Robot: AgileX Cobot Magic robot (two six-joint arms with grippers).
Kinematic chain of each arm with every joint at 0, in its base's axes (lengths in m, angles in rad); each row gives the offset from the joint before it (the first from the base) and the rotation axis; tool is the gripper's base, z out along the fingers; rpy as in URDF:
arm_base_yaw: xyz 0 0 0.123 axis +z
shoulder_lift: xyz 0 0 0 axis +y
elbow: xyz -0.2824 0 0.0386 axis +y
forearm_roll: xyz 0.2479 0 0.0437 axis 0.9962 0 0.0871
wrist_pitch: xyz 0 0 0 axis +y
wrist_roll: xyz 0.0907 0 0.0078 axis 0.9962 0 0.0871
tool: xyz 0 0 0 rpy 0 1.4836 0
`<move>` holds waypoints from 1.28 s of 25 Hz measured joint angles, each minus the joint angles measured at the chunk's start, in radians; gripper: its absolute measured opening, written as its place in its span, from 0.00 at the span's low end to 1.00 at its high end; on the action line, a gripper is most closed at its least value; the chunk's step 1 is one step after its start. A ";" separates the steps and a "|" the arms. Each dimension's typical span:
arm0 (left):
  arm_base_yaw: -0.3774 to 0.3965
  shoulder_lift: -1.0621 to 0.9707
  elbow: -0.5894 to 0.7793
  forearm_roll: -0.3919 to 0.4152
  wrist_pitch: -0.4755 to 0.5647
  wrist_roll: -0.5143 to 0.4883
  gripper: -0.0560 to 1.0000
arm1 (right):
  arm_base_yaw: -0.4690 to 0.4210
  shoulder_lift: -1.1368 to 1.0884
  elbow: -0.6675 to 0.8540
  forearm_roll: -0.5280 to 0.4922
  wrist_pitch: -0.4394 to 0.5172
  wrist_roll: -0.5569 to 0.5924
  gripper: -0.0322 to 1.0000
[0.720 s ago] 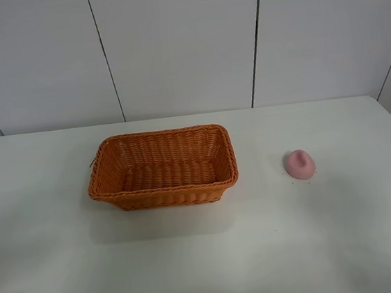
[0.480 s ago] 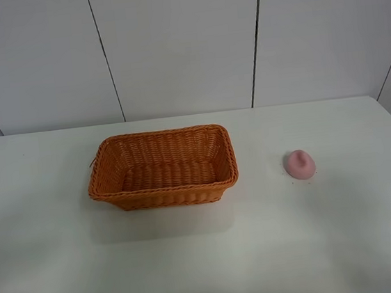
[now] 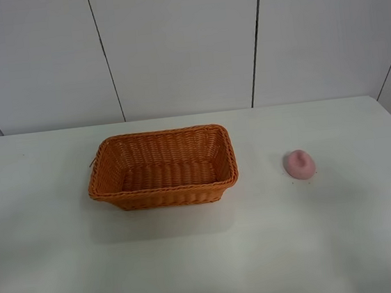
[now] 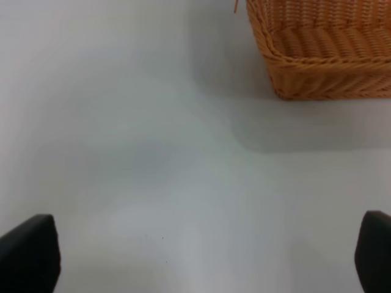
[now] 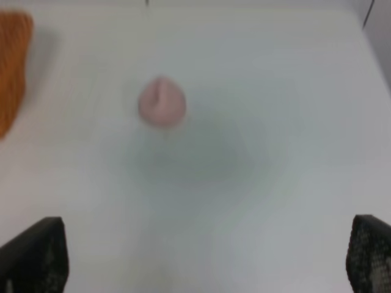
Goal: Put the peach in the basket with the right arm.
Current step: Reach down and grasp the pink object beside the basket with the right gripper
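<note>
The pale pink peach (image 3: 299,164) lies on the white table (image 3: 207,257), to the right of the orange-brown wicker basket (image 3: 163,167), which holds nothing. Neither arm shows in the exterior high view. In the right wrist view the peach (image 5: 161,102) sits ahead of my right gripper (image 5: 204,259), well apart from it; the black fingertips (image 5: 36,256) stand wide apart at the frame's corners, open and empty. A sliver of the basket (image 5: 12,67) shows at that view's edge. My left gripper (image 4: 195,253) is open too, above bare table near a basket corner (image 4: 324,55).
Grey wall panels (image 3: 178,47) rise behind the table's far edge. Nothing else stands on the table besides the basket and peach.
</note>
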 joint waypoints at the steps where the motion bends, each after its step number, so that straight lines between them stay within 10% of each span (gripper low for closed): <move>1: 0.000 0.000 0.000 0.000 0.000 0.000 0.99 | 0.000 0.072 -0.018 0.000 -0.012 0.000 0.71; 19: 0.000 0.000 0.000 0.000 0.000 0.000 0.99 | 0.000 1.434 -0.653 0.000 -0.145 0.000 0.71; 32: 0.000 0.000 0.000 0.000 0.000 0.000 0.99 | 0.111 1.727 -0.910 0.011 -0.146 0.018 0.71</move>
